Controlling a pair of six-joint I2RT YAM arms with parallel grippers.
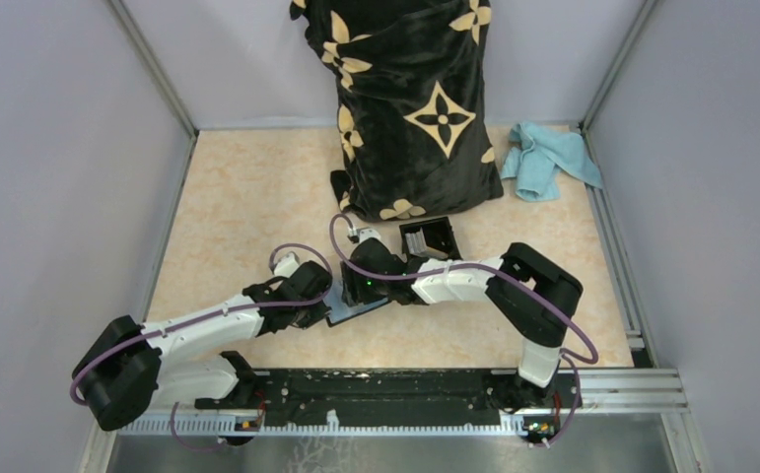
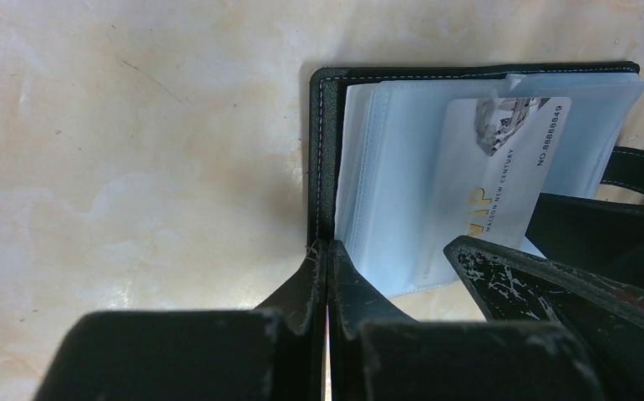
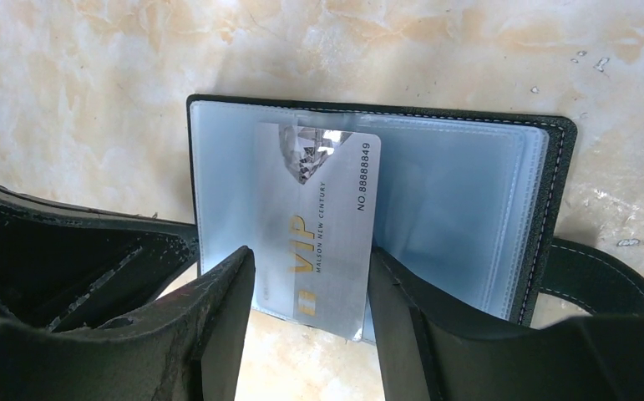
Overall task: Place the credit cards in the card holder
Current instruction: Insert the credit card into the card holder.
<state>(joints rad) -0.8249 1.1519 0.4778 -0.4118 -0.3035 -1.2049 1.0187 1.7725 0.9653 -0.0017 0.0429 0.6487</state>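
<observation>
The black card holder lies open on the table with its clear inner pockets facing up and its strap off to one side. A white credit card marked VIP lies on the pockets, its far end at a pocket mouth. My right gripper is part open over this card, with a finger by each long edge. My left gripper is shut, and its tips press on the holder's stitched edge. In the top view both grippers, left and right, meet over the holder.
A rigid black box with slots stands just behind the grippers. Behind it is a tall black bag with gold flowers, and a blue cloth lies at the back right. Grey walls enclose the table.
</observation>
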